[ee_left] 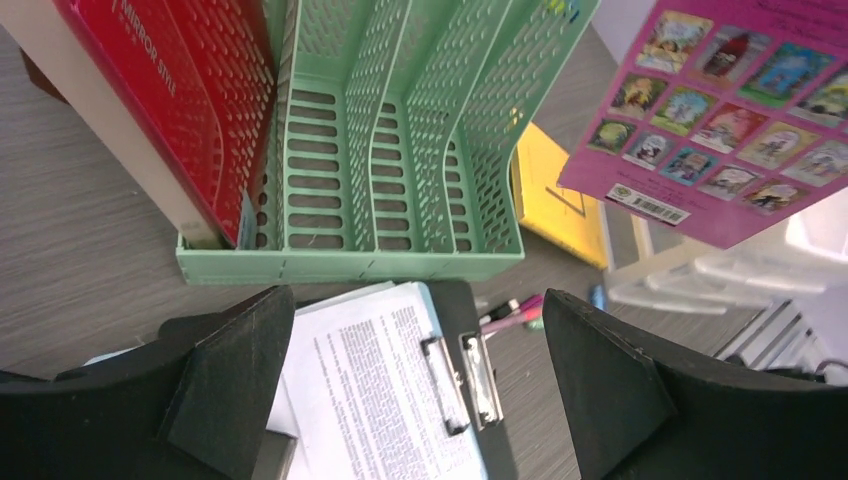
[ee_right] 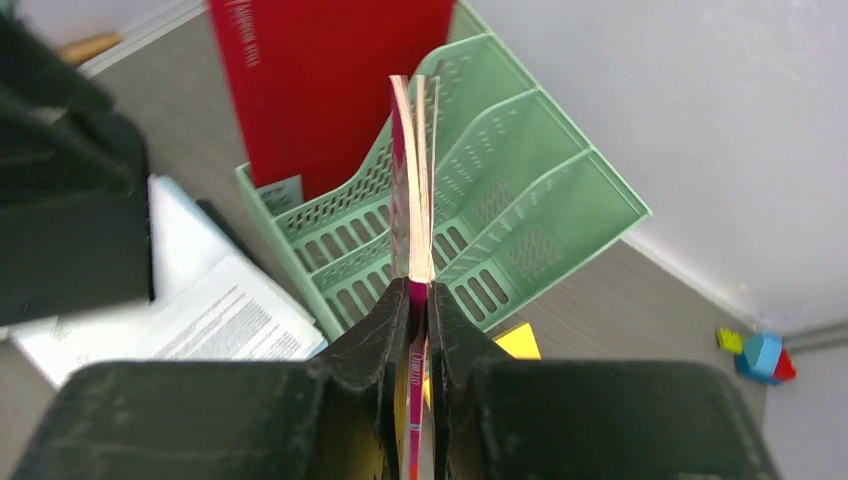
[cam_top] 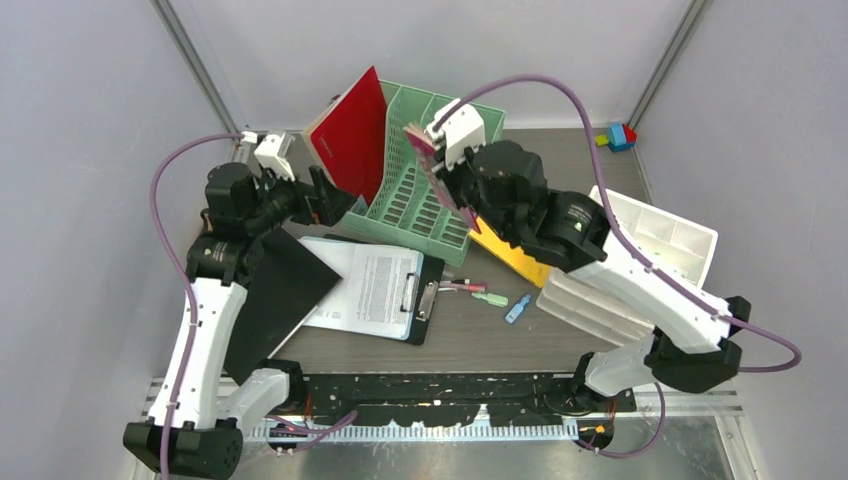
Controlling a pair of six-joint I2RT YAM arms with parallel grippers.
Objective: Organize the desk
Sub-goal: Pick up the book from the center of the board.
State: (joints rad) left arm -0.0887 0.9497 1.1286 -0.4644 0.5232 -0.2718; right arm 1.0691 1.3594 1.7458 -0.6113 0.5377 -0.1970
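The desk is a grey-brown wood-grain top. My right gripper is shut on the spine of a thin pink book and holds it upright in the air above the mint-green file rack. The book's back cover shows in the left wrist view. A red book leans in the rack's leftmost slot. My left gripper is open and empty, hovering just in front of the rack over a clipboard with printed sheets.
A black folder lies left of the clipboard. A yellow book sits under my right arm. Pens, a green marker and a blue piece lie mid-desk. A white drawer unit stands at the right, toy blocks at the far right.
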